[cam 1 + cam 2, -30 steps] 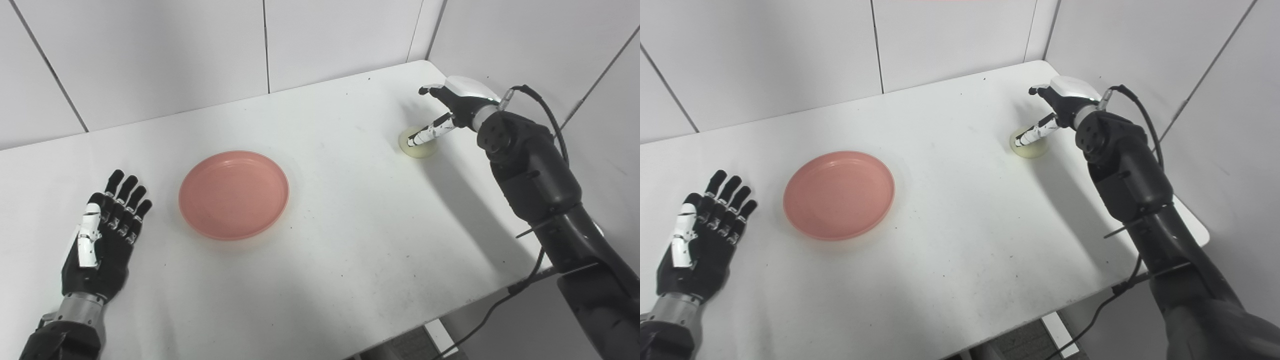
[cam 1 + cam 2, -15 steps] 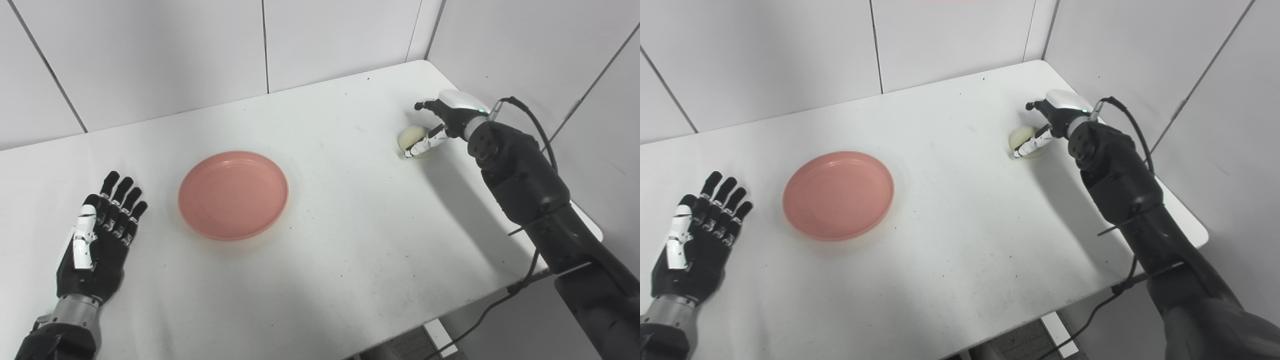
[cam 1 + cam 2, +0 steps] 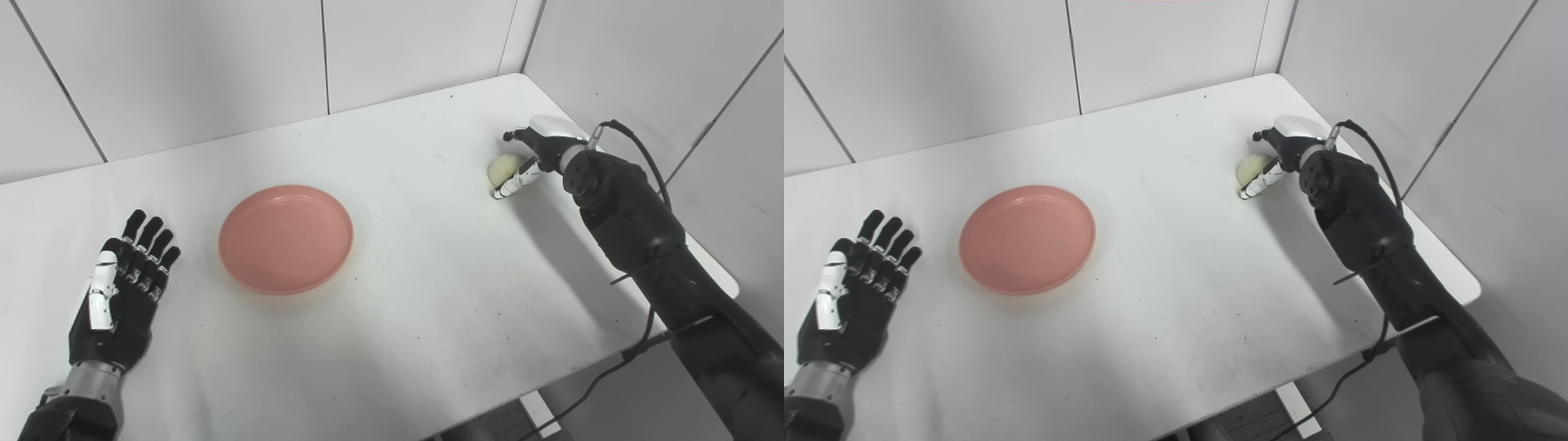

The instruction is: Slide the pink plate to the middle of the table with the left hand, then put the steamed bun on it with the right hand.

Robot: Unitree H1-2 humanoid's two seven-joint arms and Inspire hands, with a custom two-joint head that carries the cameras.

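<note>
Left hand [image 3: 119, 288] lies flat, fingers spread, near the table's [image 3: 429, 294] left edge; right hand [image 3: 538, 150] curls near its far right corner.

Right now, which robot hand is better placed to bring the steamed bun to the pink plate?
The right robot hand. It is already around the steamed bun. The left robot hand lies open, flat on the table beside the pink plate, far from the bun.

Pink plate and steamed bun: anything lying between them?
Nothing: both eye views show only bare table between the pink plate and the steamed bun.
</note>
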